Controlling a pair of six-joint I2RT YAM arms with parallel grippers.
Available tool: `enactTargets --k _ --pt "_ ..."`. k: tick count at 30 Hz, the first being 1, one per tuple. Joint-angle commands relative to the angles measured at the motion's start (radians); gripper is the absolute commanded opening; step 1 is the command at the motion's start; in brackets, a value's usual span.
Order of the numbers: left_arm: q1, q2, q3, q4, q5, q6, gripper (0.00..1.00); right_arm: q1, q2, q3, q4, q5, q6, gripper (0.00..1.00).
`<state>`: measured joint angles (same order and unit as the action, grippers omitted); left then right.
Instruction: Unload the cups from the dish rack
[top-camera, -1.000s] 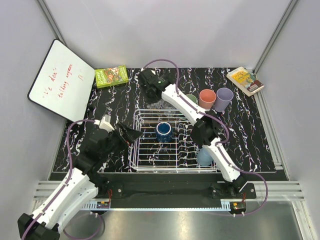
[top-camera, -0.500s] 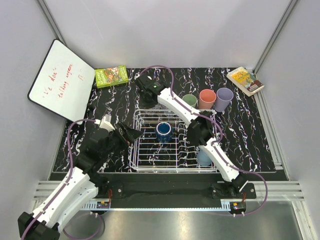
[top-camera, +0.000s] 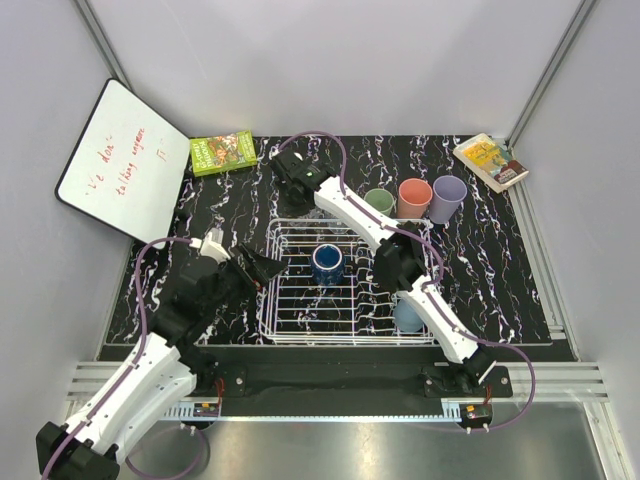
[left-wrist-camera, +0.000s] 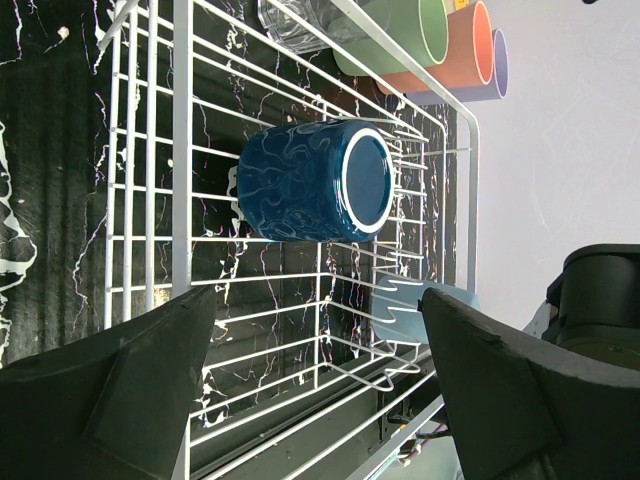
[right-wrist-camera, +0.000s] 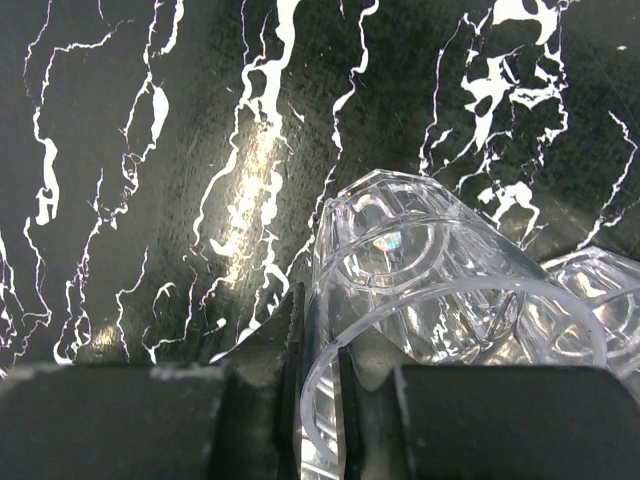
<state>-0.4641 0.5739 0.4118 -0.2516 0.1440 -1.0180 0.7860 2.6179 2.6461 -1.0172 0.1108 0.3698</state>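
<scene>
One upside-down dark blue cup (left-wrist-camera: 310, 180) in the white wire rack (left-wrist-camera: 181, 120) sits dead ahead of the spread left tool (left-wrist-camera: 318, 300); right tool (right-wrist-camera: 320, 345) pinches a clear glass (right-wrist-camera: 400, 240).

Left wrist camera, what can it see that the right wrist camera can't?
Only the left wrist view shows the dark blue cup sitting in the white dish rack, a light blue cup by the rack's corner, and the green cup, salmon cup and lavender cup lined up beyond it, with the open left gripper in front. Only the right wrist view shows the right gripper pinching the rim of a clear glass, close up. Both show the black marbled table and some clear glass.
</scene>
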Motion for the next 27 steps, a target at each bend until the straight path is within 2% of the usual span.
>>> enactTargets --k 1,9,17,27 --pt "0.002 0.015 -0.025 -0.034 -0.004 0.022 0.91 0.016 0.004 0.038 -0.003 -0.025 -0.017 0.21" --pt "0.002 0.018 -0.027 -0.032 -0.001 0.021 0.91 0.021 -0.004 0.037 -0.001 -0.023 -0.02 0.38" --pt "0.002 0.011 -0.025 -0.031 0.0 0.024 0.92 0.028 -0.03 0.041 0.009 -0.011 -0.028 0.41" --pt "0.002 -0.014 0.002 -0.063 -0.03 0.074 0.96 0.041 -0.226 0.087 0.042 0.03 -0.014 0.46"
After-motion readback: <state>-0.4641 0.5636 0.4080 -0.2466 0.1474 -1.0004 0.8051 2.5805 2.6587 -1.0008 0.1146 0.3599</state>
